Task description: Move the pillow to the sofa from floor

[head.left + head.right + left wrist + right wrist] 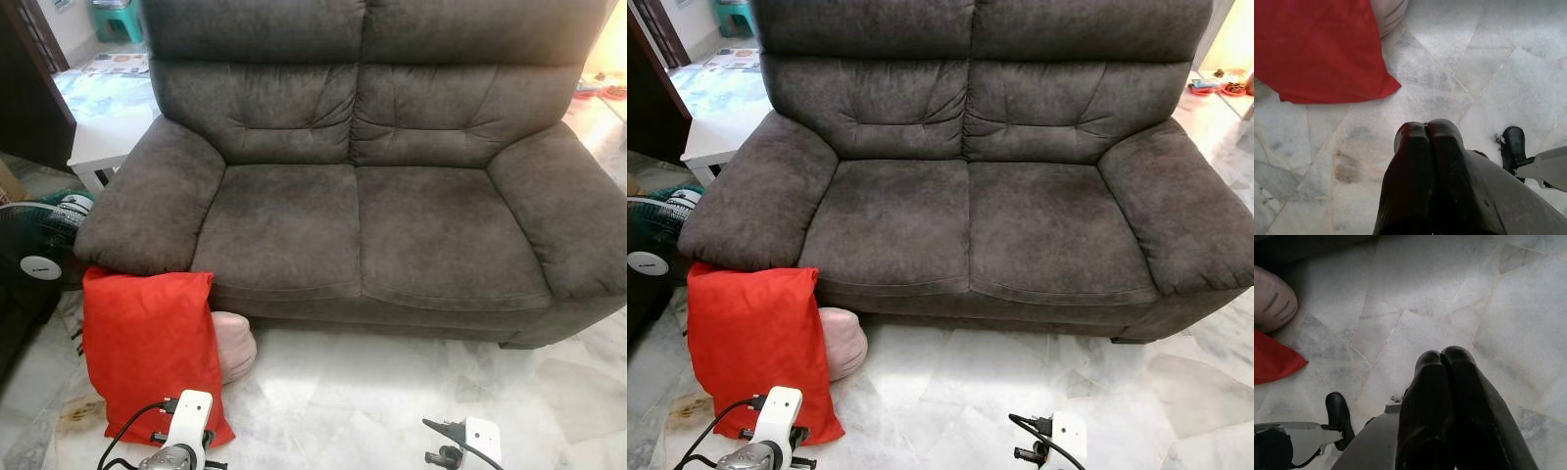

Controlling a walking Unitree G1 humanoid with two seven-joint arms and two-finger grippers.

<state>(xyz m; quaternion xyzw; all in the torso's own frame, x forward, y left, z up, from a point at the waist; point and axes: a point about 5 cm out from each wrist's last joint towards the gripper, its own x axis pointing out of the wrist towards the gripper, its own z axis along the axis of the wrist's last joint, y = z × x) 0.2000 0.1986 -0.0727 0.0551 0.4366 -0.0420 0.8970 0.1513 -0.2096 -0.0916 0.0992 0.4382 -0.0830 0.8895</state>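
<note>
While the red pillow [147, 348] leans on the floor against the sofa [372, 225] front, below its armrest, both grippers hang empty, left gripper [1425, 132] and right gripper [1442, 357] each pressed together. Risk: closed fingers would push the pillow aside, and a one-corner pinch could slip from the slack cover or drag the pink cushion [233, 345] tucked behind it.

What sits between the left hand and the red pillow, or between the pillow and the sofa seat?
Nothing visible. Bare marble floor separates the shut left hand from the red pillow, which leans against the sofa front. A pink cushion sits behind the pillow, not in the path.
</note>
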